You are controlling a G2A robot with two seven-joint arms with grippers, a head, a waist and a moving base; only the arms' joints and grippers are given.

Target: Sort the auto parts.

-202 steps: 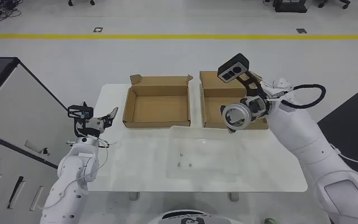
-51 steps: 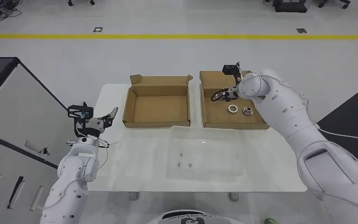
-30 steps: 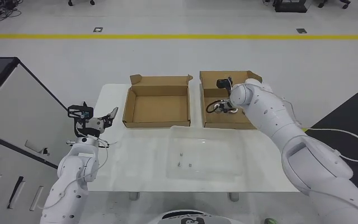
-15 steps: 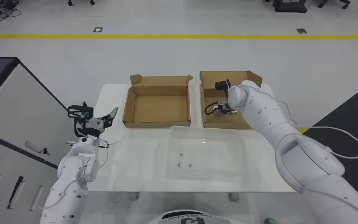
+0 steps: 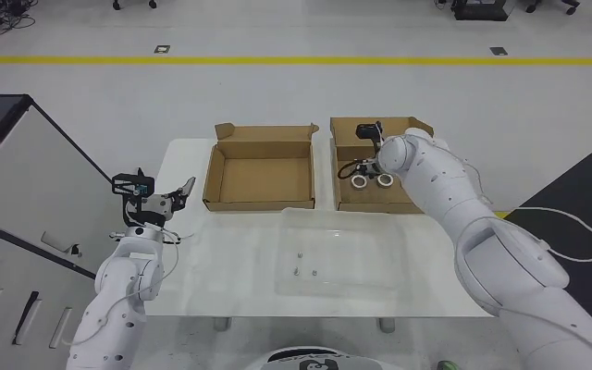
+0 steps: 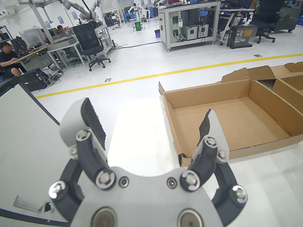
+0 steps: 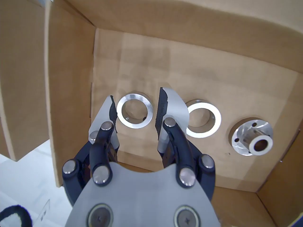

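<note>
Between the spread pads of the right tool (image 7: 136,96) lies a plain metal ring (image 7: 133,124), flat on the floor of the right carton (image 7: 189,12). The tool is open and holds nothing. Its fingers stand one on each side of the ring with only slim gaps showing, and whether either pad touches the metal cannot be told. Just outside one finger, partly behind it, lies a second ring (image 7: 216,119) of much the same build, also flat. Past that one, farther from the tool, sits a flanged hub (image 7: 241,131) with its short collar pointing up, near a carton wall. The three parts make a row across the tool's front, each apart from the next.

From above, the right tool (image 5: 356,173) is down inside the right carton (image 5: 407,199), near the wall that faces the left carton (image 5: 264,180).

Off the far end of the bench (image 5: 222,268), well apart from all three parts, the left tool (image 5: 176,194) hangs with its fingers wide apart and empty. Ahead of the left tool (image 6: 146,106) is the left carton (image 6: 236,124), with its bare floor showing.

A clear tray (image 5: 342,231) lies on the bench on the near side of both cartons, with a few small pieces (image 5: 298,252) in it, too small to identify.
</note>
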